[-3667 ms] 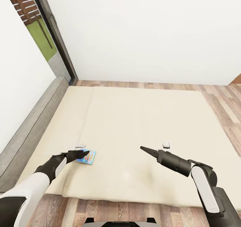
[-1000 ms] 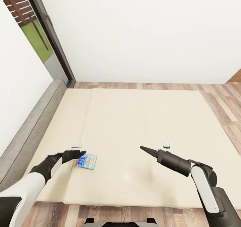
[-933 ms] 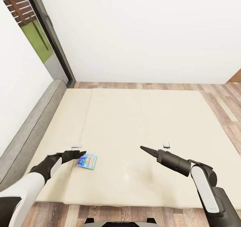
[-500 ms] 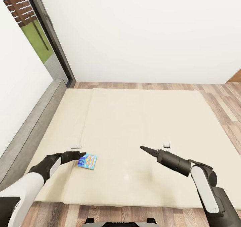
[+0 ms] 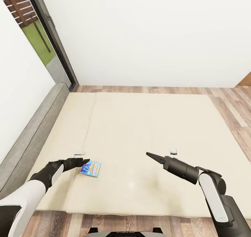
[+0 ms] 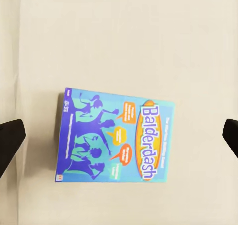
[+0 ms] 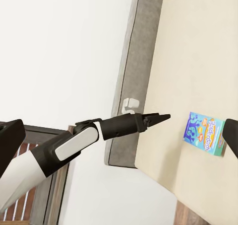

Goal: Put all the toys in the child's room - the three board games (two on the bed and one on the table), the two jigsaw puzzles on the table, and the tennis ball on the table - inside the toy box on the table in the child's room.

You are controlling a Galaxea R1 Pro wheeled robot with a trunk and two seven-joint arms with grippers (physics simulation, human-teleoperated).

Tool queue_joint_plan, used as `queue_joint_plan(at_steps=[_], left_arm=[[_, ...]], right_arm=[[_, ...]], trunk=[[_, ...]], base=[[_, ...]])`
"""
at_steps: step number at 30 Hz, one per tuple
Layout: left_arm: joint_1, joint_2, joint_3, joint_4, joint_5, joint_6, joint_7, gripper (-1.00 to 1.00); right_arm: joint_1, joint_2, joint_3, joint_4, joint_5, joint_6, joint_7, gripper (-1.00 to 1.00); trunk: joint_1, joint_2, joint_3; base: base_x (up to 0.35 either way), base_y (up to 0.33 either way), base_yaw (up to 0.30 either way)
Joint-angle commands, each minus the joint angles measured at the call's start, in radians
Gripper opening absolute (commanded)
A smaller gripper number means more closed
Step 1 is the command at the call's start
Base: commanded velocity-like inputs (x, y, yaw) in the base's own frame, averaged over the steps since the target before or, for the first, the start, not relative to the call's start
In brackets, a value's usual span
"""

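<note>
My left gripper [image 5: 84, 161] hangs spread wide above the blue board game [image 6: 115, 135]; it lies flat on the bed [image 5: 139, 125], long axis across my fingers; right gripper's [image 5: 149, 155] state unclear.

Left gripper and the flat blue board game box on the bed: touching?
Apart. In the left wrist view the blue board game box lies flat on the beige mattress, with bare mattress between it and each dark fingertip of the open left gripper.

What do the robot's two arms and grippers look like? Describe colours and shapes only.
Both arms have glossy white upper shells, then black joints and dark grey tapered forearms. The left gripper and right gripper are black and slim, narrowing to pointed fingertips. No cables or markings are visible.
</note>
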Motion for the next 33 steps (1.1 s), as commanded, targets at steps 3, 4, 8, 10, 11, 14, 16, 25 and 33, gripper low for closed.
queue_joint_plan(at_steps=[3, 4, 8, 10, 11, 14, 16, 25, 33], left_arm=[[0.0, 0.001, -0.006, -0.002, 0.01, 0.008, 0.0, 1.0], [0.0, 0.001, -0.005, -0.002, 0.01, 0.009, -0.001, 1.0], [-0.001, 0.003, -0.002, -0.002, 0.01, 0.013, -0.001, 1.0], [-0.002, 0.005, -0.001, -0.002, 0.011, 0.018, -0.002, 1.0], [-0.005, 0.007, 0.0, -0.002, 0.011, 0.026, -0.002, 1.0], [-0.008, 0.008, 0.0, -0.002, 0.011, 0.072, 0.003, 1.0], [-0.01, 0.007, 0.001, -0.005, 0.011, 0.12, 0.008, 1.0], [-0.012, 0.008, -0.004, -0.006, 0.009, 0.176, 0.014, 1.0], [-0.013, 0.01, -0.006, -0.006, 0.009, 0.185, 0.012, 1.0]], right_arm=[[-0.001, 0.0, -0.001, 0.0, 0.001, 0.005, 0.003, 1.0], [-0.001, 0.0, -0.001, 0.0, 0.001, 0.005, 0.003, 1.0], [-0.001, 0.0, -0.001, 0.0, 0.0, 0.005, 0.003, 1.0], [-0.001, 0.0, -0.001, 0.0, -0.001, 0.005, 0.003, 1.0], [-0.001, 0.0, -0.001, 0.0, -0.001, 0.005, 0.003, 1.0], [-0.001, 0.001, 0.0, 0.0, -0.001, 0.005, 0.003, 1.0], [-0.001, 0.001, 0.0, 0.0, 0.0, 0.005, 0.003, 1.0], [-0.001, 0.001, 0.002, 0.002, 0.004, -0.006, -0.011, 1.0], [-0.001, 0.001, 0.005, 0.013, 0.001, -0.037, -0.048, 1.0]], trunk=[[0.001, -0.002, -0.001], [0.001, -0.002, -0.001], [0.001, -0.002, -0.002], [0.001, -0.002, -0.004], [0.001, -0.002, -0.005], [0.001, -0.002, -0.009], [0.001, -0.002, -0.012], [0.001, -0.002, -0.027], [0.001, -0.002, -0.04]], base=[[0.0, 0.0, 0.0], [0.0, 0.0, 0.0], [0.0, 0.0, 0.0], [0.0, 0.0, 0.0], [0.0, 0.0, 0.0], [0.0, 0.0, 0.0], [0.0, 0.0, 0.0], [0.0, 0.0, 0.0], [0.0, 0.0, 0.0]])
